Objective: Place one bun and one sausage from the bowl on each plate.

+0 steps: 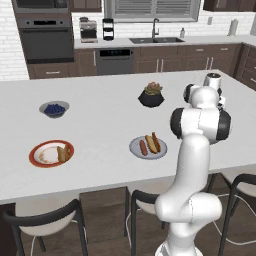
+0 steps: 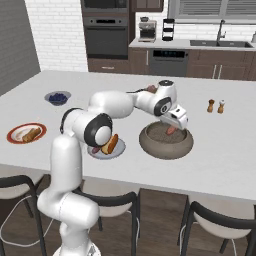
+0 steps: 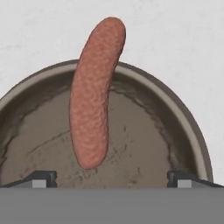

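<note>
In the right base view the arm reaches from the lower left toward the middle of the frame, and the pincer [image 2: 172, 126] hangs over the bowl [image 2: 166, 142], a wide brown-grey dish sitting on the white counter [image 2: 220, 150] right of centre. A reddish sausage [image 2: 171, 130] shows just below the hand, inside the bowl's rim.

In the hand view the sausage [image 3: 95, 92] runs lengthwise up the middle of the frame, its lower end over the bowl [image 3: 39, 131] floor and its upper end past the far rim. The two fingertips [image 3: 43, 178] stand wide apart at the bottom corners, so the pincer is spread and touches nothing.

In the left base view the grey plate [image 1: 148, 148] lies at centre, carrying a bun [image 1: 151, 144] with one sausage on its left. The orange-rimmed plate [image 1: 51, 153] sits at middle left with a bun [image 1: 63, 152] on its right side. A small bowl of blue berries [image 1: 54, 109] stands above it, and a black plant pot [image 1: 151, 95] sits upper centre. Two shakers [image 2: 216, 106] stand at the right of the right base view.
</note>
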You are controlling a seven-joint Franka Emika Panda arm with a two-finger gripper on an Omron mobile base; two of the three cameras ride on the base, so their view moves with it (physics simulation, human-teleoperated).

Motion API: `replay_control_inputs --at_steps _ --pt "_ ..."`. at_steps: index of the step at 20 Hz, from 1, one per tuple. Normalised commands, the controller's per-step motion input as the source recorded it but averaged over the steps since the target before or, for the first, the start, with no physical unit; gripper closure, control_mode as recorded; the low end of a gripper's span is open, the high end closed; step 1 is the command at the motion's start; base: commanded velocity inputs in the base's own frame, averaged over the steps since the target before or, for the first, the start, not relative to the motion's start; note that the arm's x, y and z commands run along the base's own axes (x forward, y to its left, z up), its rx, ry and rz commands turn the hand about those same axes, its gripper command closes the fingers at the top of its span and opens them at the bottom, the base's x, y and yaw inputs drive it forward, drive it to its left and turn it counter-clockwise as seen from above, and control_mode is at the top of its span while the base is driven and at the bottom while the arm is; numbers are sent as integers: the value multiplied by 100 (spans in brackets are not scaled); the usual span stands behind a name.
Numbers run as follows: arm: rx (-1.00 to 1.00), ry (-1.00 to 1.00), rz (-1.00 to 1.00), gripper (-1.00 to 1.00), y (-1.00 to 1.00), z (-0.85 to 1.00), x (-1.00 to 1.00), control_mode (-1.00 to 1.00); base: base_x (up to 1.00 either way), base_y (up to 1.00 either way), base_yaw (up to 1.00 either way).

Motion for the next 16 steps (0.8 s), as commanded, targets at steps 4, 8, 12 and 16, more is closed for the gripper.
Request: replay_control_inputs --at_steps 4,8,12,16 --pt "0 -3 0 -100 0 -18 24 -100 0 0 0" --pt "0 -2 0 -100 0 -12 36 -100 0 0 0" --pt "0 -3 0 -100 0 -13 21 -100 0 0 0" --pt "0 -4 0 -100 -7 -24 1 -100 0 0 0"
